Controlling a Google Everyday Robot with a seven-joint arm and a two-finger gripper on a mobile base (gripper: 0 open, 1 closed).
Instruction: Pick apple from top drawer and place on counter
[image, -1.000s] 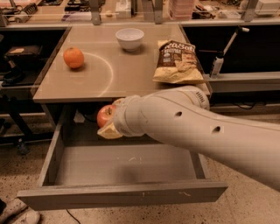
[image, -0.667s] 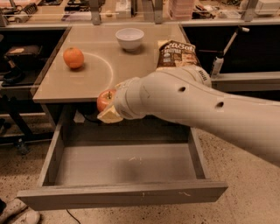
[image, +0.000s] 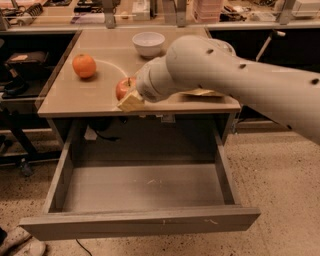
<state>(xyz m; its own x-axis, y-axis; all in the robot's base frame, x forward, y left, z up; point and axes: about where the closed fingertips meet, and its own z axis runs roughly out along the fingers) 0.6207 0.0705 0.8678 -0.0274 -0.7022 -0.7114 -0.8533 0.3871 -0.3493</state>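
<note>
Lifted out of the open top drawer (image: 140, 187) and up over the desk's (image: 70, 102) front edge, left of centre: apple (image: 123, 87), seemingly clamped between the jaws. Near left edge, orange (image: 84, 65); toward rear edge, white bowl (image: 148, 43).

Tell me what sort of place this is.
Likely a robotics lab or workshop: cluttered workbenches behind, a speckled hard floor, a counter with an open top drawer. The hand grips the apple at the counter's front edge.
</note>
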